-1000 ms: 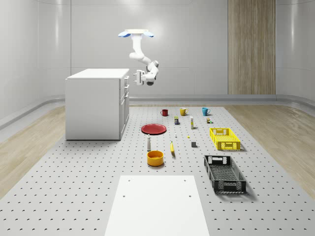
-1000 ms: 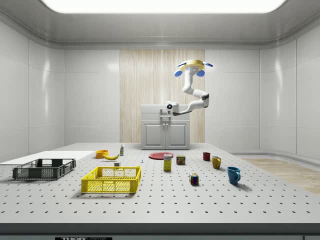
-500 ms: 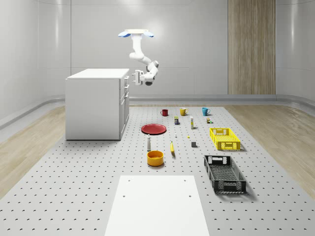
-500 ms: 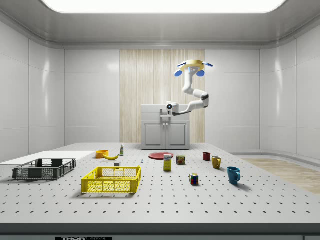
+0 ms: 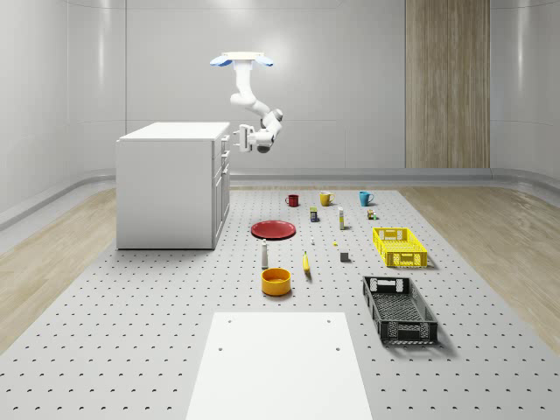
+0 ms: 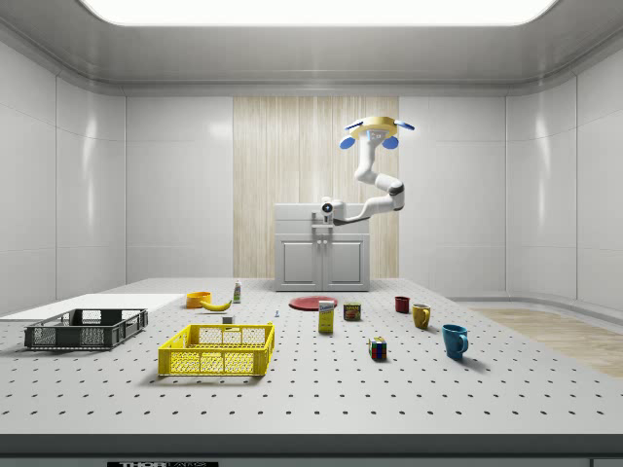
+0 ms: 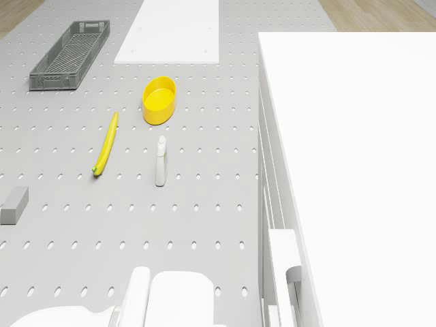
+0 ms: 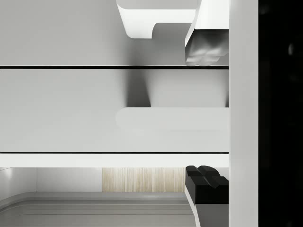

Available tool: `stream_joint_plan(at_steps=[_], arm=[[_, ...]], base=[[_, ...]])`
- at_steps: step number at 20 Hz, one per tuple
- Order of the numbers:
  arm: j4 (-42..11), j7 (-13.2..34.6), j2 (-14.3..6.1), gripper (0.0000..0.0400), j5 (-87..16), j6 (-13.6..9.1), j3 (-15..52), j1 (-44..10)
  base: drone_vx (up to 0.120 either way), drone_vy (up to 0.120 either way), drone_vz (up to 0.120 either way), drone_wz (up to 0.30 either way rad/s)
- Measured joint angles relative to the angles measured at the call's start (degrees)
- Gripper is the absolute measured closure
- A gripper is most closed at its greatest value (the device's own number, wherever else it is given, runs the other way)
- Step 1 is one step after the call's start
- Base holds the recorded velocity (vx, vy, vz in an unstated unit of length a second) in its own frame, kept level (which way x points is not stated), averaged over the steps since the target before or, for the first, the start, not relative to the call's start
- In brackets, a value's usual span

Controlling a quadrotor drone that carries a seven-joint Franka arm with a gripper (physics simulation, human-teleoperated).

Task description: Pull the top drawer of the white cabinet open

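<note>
The white cabinet (image 5: 166, 184) stands at the whole-scene view's left, its drawer fronts facing the table's objects. My drone (image 5: 241, 59) hovers high beside the cabinet's front, with the arm bent down toward it. The gripper (image 5: 236, 136) is level with the top drawer, right at its front. In the wrist view the drawer front (image 8: 66, 109) is close, and its pale bar handle (image 8: 173, 118) lies between my two fingertips (image 8: 206, 47). The gripper (image 8: 207, 116) is open, one finger on each side of the handle. From the side view the gripper (image 6: 320, 216) overlaps the cabinet (image 6: 322, 255).
On the perforated table near the cabinet lie a red plate (image 5: 274, 229), a white bottle (image 7: 161, 161), a banana (image 7: 105, 143) and a yellow bowl (image 7: 159, 101). Further off are a black crate (image 5: 399, 308), a yellow crate (image 5: 399, 246), mugs and a white slab (image 5: 280, 367).
The gripper has moved closer to the cabinet's front. The drone has held its place.
</note>
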Motion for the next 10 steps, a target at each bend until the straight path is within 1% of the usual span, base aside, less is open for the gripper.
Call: stream_joint_plan(at_steps=[10], arm=[[-1.42, -0.82, 0.63, 0.0088, 2.06, 3.21, 1.96, 1.36]], base=[[0.000, 0.000, 0.000, 0.000]])
